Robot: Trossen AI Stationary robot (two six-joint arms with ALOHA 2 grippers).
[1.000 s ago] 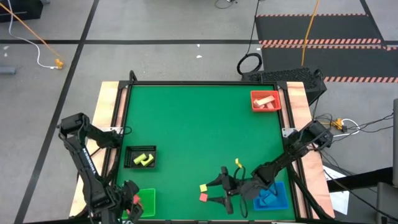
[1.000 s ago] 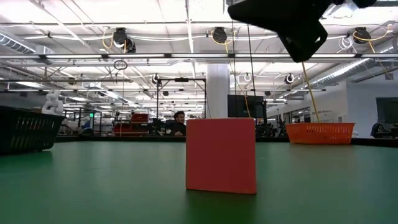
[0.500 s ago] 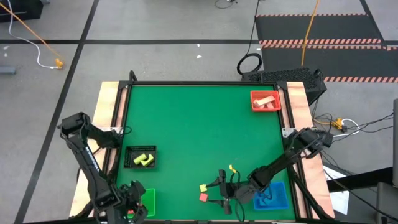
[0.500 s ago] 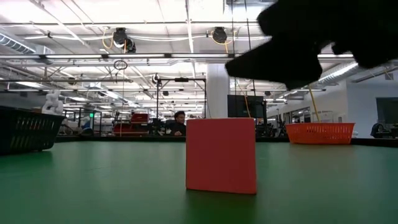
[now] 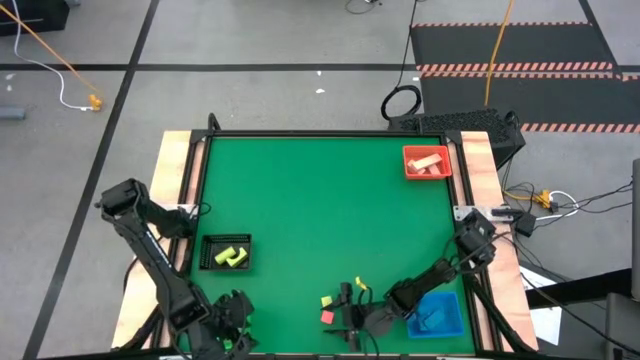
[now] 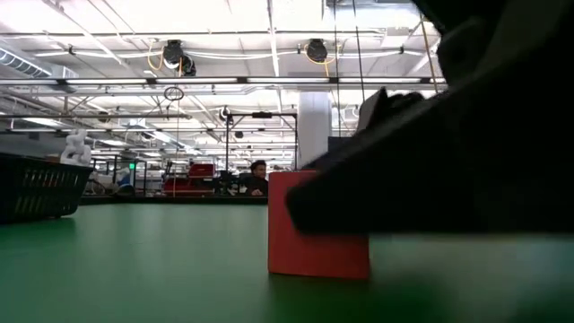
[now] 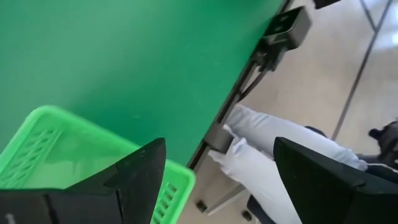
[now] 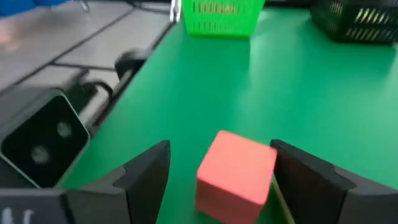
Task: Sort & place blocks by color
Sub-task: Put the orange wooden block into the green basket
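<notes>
Right claw (image 8: 214, 180) low at the surface's (image 5: 320, 200) near edge, fingers spread wide either side of the red cube (image 8: 236, 176) (not touching it). Yellow block (image 5: 326, 301) just beside the cube. Left claw (image 7: 214, 180) agape over the green tray (image 7: 37, 155), holding nothing.

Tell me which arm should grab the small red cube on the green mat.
Right. The right gripper is open with the small red cube between its fingers. The left gripper hangs open over the green tray, farther away.
</notes>
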